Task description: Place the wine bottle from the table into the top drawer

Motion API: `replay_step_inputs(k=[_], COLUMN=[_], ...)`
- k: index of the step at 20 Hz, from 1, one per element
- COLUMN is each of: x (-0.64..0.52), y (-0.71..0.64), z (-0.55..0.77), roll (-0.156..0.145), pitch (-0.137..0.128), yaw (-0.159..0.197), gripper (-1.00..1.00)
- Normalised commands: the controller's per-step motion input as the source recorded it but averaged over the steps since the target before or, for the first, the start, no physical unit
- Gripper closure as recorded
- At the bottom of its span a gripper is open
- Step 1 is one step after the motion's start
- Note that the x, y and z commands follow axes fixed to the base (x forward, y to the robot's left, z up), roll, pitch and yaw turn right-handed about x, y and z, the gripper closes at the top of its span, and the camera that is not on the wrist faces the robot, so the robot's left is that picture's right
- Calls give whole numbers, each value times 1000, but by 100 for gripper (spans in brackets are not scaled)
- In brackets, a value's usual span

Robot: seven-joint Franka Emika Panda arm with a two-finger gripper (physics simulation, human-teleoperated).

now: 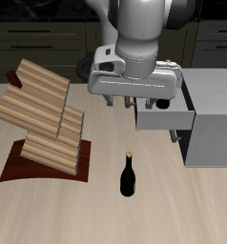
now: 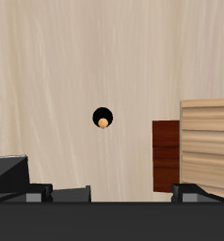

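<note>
Near the front edge of the table [image 1: 182,214], the wine bottle [image 1: 129,175] was found standing upright and alone, close beside the dark red base of the slatted wooden rack [image 1: 44,119] but not touching it. The top drawer [image 1: 165,116] of the grey cabinet [image 1: 213,124] was observed pulled open, farther back on the table. The gripper [image 1: 136,103] was noted hanging high above the surface, close to the open drawer and well apart from the bottle; nothing was held in it. In the wrist view the bottle [image 2: 104,119] was seen from directly above, its tan cork centred in the dark round of the shoulder, and only the finger [image 2: 200,192] bases were visible at the frame edge, with a wide gap between them, so the jaws stood apart. The step in hand was judged to be the approach. It was recommended that the gripper be carried toward the front edge until centred over the cork, lowered vertically with jaws spread, and closed on the neck or upper body, care being taken that the rack base was not struck and the bottle not tipped.
</note>
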Motion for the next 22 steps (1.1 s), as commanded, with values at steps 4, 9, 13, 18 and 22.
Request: replay_step_inputs(k=[4, 9, 13, 18, 22], x=[98, 107, 7, 35, 77], y=[-99, -42, 17, 3, -59], z=[-72, -155, -132, -208, -206], roll=[-11, -7, 12, 18, -10], pitch=[-25, -6, -2, -4, 7], yaw=[-12, 1, -11, -10, 6], gripper=[-100, -100, -100, -100, -100])
